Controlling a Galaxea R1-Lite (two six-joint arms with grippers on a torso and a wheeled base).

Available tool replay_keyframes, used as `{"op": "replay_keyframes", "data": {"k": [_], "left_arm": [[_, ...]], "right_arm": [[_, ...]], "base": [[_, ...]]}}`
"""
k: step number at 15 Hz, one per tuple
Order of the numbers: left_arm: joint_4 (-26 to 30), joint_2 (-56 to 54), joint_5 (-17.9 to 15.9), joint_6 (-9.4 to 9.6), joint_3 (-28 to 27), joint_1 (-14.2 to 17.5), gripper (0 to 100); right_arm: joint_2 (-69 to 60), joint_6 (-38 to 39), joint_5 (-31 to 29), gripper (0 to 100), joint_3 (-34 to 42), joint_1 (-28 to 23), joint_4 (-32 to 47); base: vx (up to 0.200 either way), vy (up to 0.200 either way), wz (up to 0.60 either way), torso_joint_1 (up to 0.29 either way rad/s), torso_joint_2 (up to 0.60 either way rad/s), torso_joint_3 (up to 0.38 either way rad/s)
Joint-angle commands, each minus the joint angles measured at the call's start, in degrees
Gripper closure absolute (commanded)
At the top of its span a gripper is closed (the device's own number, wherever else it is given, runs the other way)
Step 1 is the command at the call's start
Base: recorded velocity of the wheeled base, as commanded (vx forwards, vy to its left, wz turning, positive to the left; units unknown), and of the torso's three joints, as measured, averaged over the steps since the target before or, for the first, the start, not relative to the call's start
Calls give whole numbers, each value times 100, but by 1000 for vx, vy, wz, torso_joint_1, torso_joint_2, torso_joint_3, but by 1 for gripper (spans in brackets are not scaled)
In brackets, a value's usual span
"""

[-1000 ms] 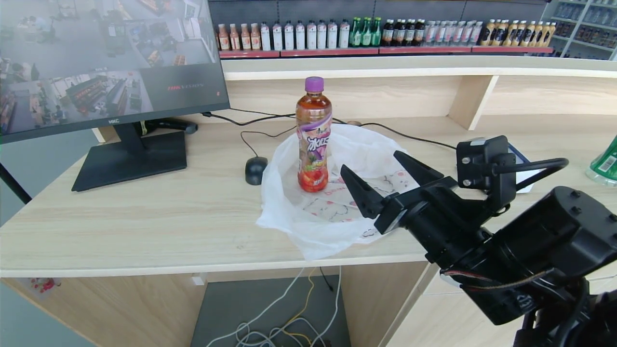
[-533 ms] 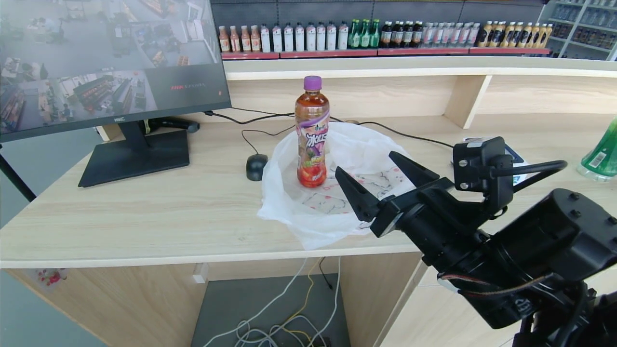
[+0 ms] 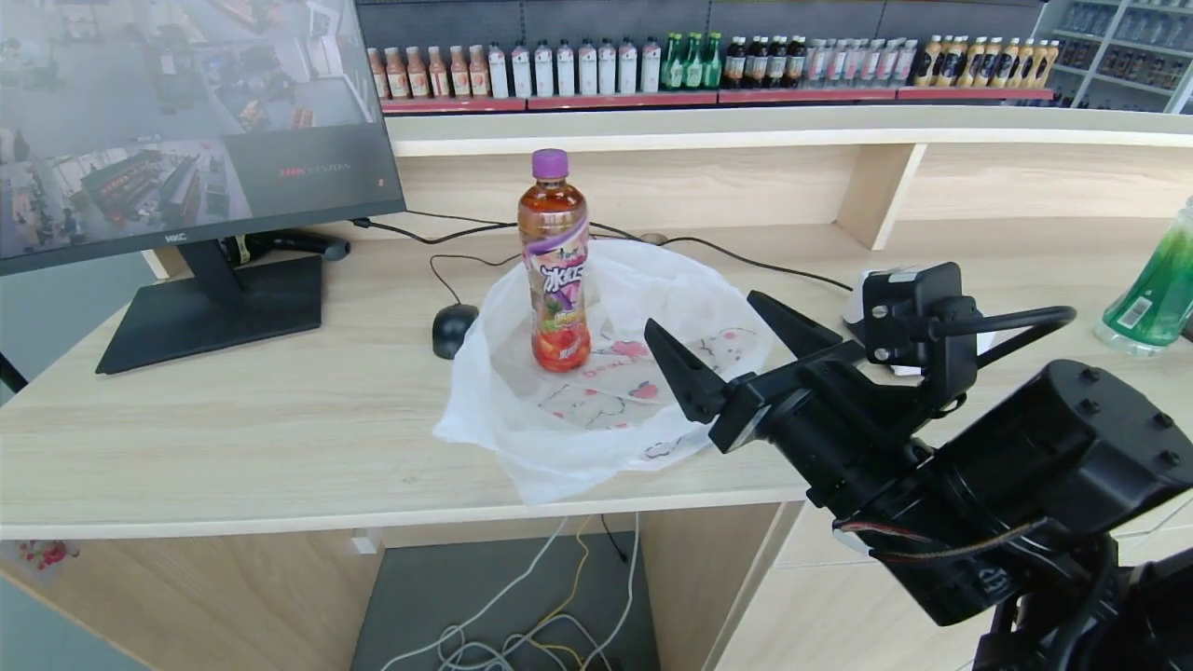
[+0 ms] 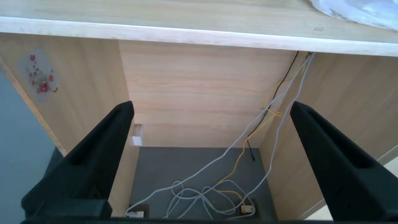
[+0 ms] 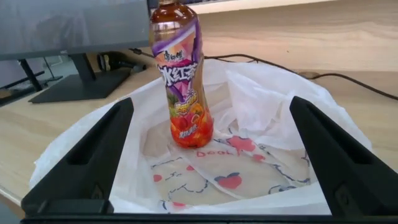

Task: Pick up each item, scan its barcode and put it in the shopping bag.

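Head view is crossed by the pale wood counter [image 3: 233, 438], with a dark monitor [image 3: 140, 112] at upper left. The right gripper [image 3: 704, 312] sits at lower right of centre, jaws wide apart and empty (pointing toward the bag). Left wrist view has the left gripper [image 4: 211, 106] facing the space under the counter, jaws also apart. A white shopping bag [image 3: 522, 447] lies spread at mid-frame; the purple-capped bottle [image 3: 557, 270] stands upright on it. A black mouse [image 3: 454, 329] lies just left of the bag.
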Motion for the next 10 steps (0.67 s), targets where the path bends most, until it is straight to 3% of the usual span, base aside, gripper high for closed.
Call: {"op": "replay_keyframes", "data": {"k": [1,10], "left_arm": [[0,-1,2,-4,0,-4,0],[0,-1,2,-13,0,-4,0]], "right_arm": [[59,-2,-5,0,-13,-13,8],[59,7,-14,0,5,-93,8]], "base": [[0,-200,0,-2,2,2],[0,-200,0,0,3,3]]}}
